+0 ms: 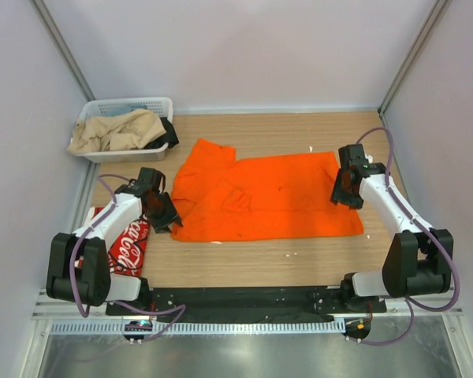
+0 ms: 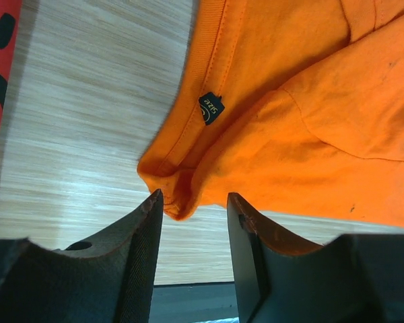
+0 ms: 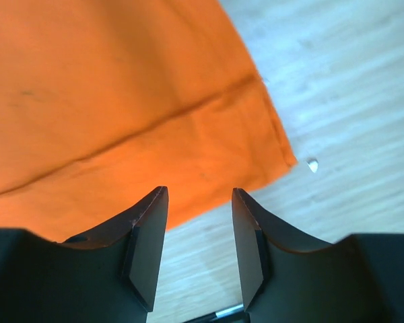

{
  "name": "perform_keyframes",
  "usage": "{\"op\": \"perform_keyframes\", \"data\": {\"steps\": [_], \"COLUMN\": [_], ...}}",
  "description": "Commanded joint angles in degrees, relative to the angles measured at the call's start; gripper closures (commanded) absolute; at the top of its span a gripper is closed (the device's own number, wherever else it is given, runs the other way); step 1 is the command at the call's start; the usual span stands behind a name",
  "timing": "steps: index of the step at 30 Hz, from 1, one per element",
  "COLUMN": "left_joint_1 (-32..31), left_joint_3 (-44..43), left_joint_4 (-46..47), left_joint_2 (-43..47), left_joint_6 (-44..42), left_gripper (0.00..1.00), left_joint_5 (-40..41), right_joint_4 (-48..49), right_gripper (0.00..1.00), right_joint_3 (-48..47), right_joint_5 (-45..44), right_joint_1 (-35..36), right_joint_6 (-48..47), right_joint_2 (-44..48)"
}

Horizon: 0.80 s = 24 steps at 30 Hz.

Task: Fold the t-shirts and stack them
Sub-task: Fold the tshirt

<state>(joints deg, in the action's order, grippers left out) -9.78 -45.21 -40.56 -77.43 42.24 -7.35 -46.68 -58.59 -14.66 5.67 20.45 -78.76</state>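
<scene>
Flanking orange t-shirt (image 1: 276,201), left gripper (image 1: 170,219), right gripper (image 1: 341,192), jaws apart at edges

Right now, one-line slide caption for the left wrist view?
Left fingers open at a corner of the orange t-shirt, size tag showing; red t-shirt at the frame's left edge, wood table beneath.

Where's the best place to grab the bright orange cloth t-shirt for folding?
The bright orange cloth t-shirt lies flat, so probably pinch its edges: the left gripper from the left at the collar-end corner, the right gripper from the right at the hem corner.
</scene>
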Motion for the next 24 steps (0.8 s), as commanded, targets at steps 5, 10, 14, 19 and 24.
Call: {"op": "perform_keyframes", "data": {"steps": [5, 10, 14, 19, 24], "left_joint_1": [-0.2, -0.2, -0.2, -0.2, -0.2], "left_joint_3": [-1.4, -0.5, 0.4, 1.2, 2.0], "left_joint_4": [2.2, 2.8, 3.1, 3.6, 4.1], "left_joint_2": [-0.5, -1.1, -1.1, 0.2, 1.1], "left_joint_6": [-2.8, -2.6, -2.4, -1.6, -0.9], "left_gripper": [0.61, 0.71, 0.79, 0.85, 0.87], "left_joint_5": [-1.6, -2.1, -2.4, -2.8, -3.5], "right_joint_4": [-0.1, 2.0, 4.3, 6.7, 7.4], "right_gripper": [0.44, 0.44, 0.48, 0.53, 0.56], "right_joint_3": [3.7, 2.7, 2.8, 2.6, 0.9], "right_joint_5": [0.4, -1.3, -1.3, -0.7, -2.2], "right_joint_1": [-6.7, -8.1, -9.3, -10.3, -11.0], "right_joint_6": [4.0, 3.8, 4.9, 5.7, 7.3], "right_joint_2": [0.6, -3.2, -5.3, -8.6, -10.2]}}
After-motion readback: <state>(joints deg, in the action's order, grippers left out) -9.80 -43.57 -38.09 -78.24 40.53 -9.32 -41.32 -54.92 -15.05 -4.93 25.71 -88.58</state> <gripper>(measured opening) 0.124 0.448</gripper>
